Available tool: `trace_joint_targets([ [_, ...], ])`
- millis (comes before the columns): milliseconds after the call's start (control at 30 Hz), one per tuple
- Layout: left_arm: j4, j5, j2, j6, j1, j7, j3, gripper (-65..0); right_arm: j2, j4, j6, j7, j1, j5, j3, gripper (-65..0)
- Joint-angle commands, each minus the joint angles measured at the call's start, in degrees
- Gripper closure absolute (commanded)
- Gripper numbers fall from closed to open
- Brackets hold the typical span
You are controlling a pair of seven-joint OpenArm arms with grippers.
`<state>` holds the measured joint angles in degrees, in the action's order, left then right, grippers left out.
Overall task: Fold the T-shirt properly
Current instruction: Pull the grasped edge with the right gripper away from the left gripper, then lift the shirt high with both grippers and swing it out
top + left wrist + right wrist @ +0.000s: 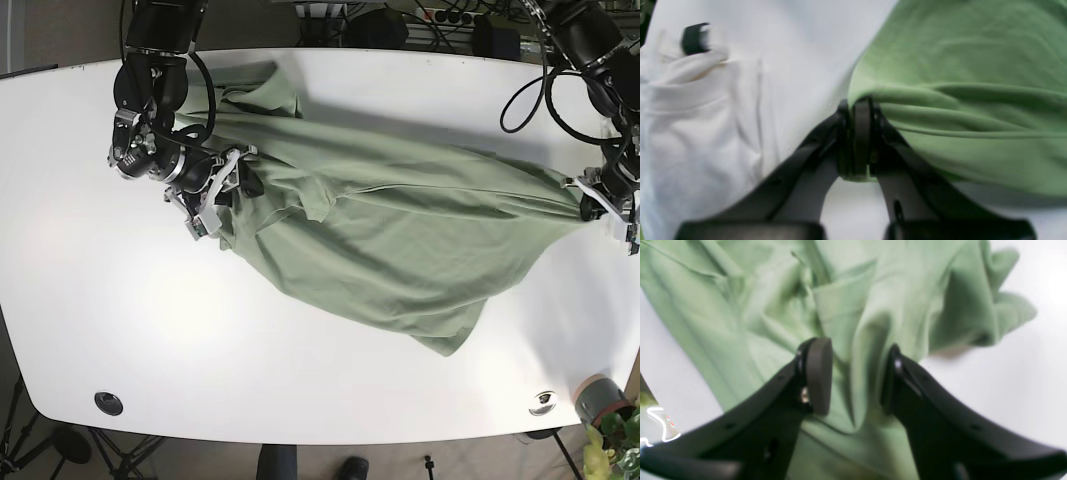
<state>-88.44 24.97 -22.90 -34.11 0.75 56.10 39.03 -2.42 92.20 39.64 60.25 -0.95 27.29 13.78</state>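
Left gripper (858, 136) has its jaws pressed together on a bunched edge of the green T-shirt (400, 235), with folds of cloth fanning out from the pinch in the left wrist view. From that pinch the shirt stretches across the white table (330, 390) toward the right gripper (853, 376), lying wrinkled and spread, with one lower corner trailing toward the table's near edge. Right gripper's jaws stand apart, and a ridge of the cloth lies in the gap between them; whether the pads touch it cannot be told. Beyond this gripper the fabric is crumpled into a rumpled lump. Past the left gripper, near the table's corner, sit a small round metal fitting (543, 401) and a grey pot (598, 397) holding a plant.
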Motion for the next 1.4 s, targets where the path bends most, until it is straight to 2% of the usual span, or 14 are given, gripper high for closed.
trace_joint_targets([
  [0,-1.01,0.74,-1.32,0.13,-0.8,-1.19,0.4,0.0,-0.18,1.12,0.36,-2.27,1.26,1.5,-0.11,-20.5],
  [67,-0.92,0.74,-1.32,0.13,-0.89,-1.19,0.4,0.0,-0.18,1.03,0.36,-3.41,1.17,1.5,-0.2,-16.3],
  [133,-0.92,0.74,-1.32,0.13,-1.77,-1.19,0.32,0.0,-0.18,0.94,0.36,-4.2,1.26,1.41,-0.2,-6.5],
  [200,-0.92,0.74,-1.32,0.13,-2.29,-1.19,-0.21,0.0,-0.18,0.94,0.36,-4.64,1.26,1.41,-0.2,0.0],
  [467,-0.92,0.74,-1.32,0.22,-2.73,-1.19,-0.21,0.0,-0.35,1.47,0.36,-4.91,1.08,1.5,0.07,0.0],
  [800,-1.36,0.83,-1.32,0.22,-3.17,-1.11,-0.39,0.0,-0.53,8.59,0.36,-4.73,0.12,1.41,0.15,0.0],
  [1000,-2.68,0.74,-1.32,0.83,-9.41,-0.76,-4.17,0.0,-4.57,9.55,0.36,-4.73,4.07,1.41,0.15,0.0],
  [1167,-3.56,0.74,-1.24,7.07,-15.57,-0.76,-8.39,0.0,-8.18,8.76,0.36,-4.73,10.05,1.41,0.15,0.0],
  [1367,-3.56,0.65,-1.24,8.22,-22.34,-0.76,-12.52,0.0,-11.96,5.69,0.36,-4.73,16.91,1.41,-0.11,0.0],
])
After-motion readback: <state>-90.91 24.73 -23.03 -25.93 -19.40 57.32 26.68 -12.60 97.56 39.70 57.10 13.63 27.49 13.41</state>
